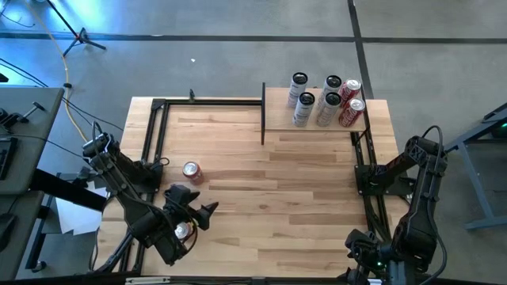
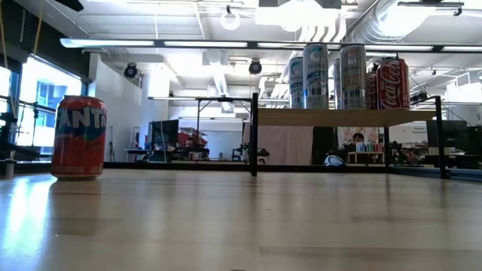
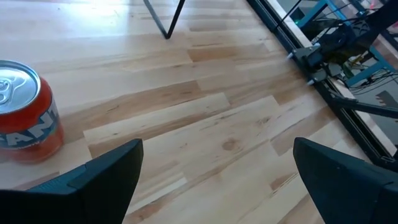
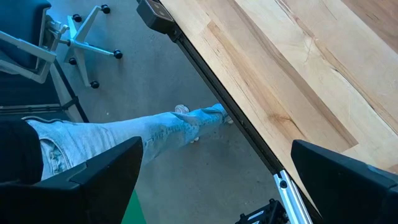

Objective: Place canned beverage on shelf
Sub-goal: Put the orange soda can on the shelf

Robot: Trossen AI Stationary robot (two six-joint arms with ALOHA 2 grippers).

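You see the wooden table (image 1: 261, 206) spanning the work area. The shelf (image 1: 314, 119) stands at its far right edge, with six cans (image 1: 326, 101) upright on its board: four silver and two red. The left arm rests at the near left corner; the left gripper (image 1: 202, 212) hovers high over the table with its fingers (image 3: 93, 180) spread apart and nothing between them. The right arm is folded at the near right edge; the right gripper (image 4: 214, 180) hangs past the table edge, fingers apart and holding nothing. The orange soda can (image 1: 192, 172) stands upright on the table just beyond the left gripper, well apart from the shelf. A person's leg (image 4: 124, 140) shows beside the table.
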